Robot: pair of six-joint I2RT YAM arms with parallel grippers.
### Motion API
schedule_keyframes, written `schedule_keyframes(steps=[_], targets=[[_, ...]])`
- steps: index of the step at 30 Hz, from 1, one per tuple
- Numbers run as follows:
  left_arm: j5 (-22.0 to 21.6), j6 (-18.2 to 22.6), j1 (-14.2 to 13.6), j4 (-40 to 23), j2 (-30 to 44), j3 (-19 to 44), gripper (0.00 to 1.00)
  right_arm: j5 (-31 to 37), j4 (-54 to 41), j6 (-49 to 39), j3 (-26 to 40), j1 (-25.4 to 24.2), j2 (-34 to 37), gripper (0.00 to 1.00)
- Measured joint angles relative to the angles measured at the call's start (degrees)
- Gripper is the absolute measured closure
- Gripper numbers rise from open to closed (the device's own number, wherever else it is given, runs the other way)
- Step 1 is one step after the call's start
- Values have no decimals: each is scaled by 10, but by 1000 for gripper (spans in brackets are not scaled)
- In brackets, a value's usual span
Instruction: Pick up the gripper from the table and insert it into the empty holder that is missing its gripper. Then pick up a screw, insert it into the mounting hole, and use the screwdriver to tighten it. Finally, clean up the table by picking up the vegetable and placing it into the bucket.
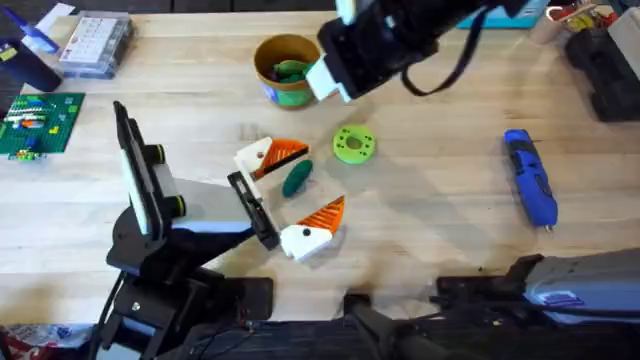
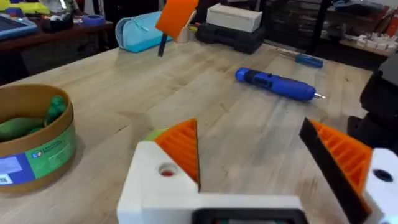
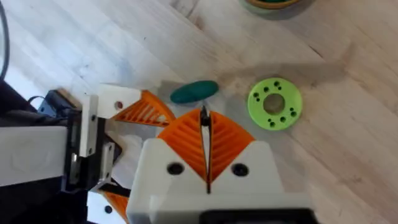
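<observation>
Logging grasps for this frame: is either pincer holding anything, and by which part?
A small screw is held. The left pincer is open, straddling the vegetable, which lies on the table. The right pincer is shut on the screw with its fingertips.

The vegetable (image 1: pixel 297 178) lies hemmed between the left gripper (image 1: pixel 290 196)'s spread orange fingers, lime disc (image 1: pixel 353 144) just right. The right gripper (image 3: pixel 205 140) hangs just right of the bucket (image 1: pixel 283 70), barely blocking it. Bare table (image 1: pixel 440 190) stretches right toward the screwdriver (image 1: pixel 530 177).
</observation>
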Motion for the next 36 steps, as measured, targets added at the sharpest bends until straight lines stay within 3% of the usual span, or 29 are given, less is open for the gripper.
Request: schedule_keyframes(steps=[8,19,36], targets=[[0,0,0,0,0,0,7,0,-14,-21,79,65,60,998],[0,0,0,0,0,0,7,-2,-9,-35,87,126,67,998],[0,0,0,0,0,0,7,-2,-34,-35,88,139,87,998]])
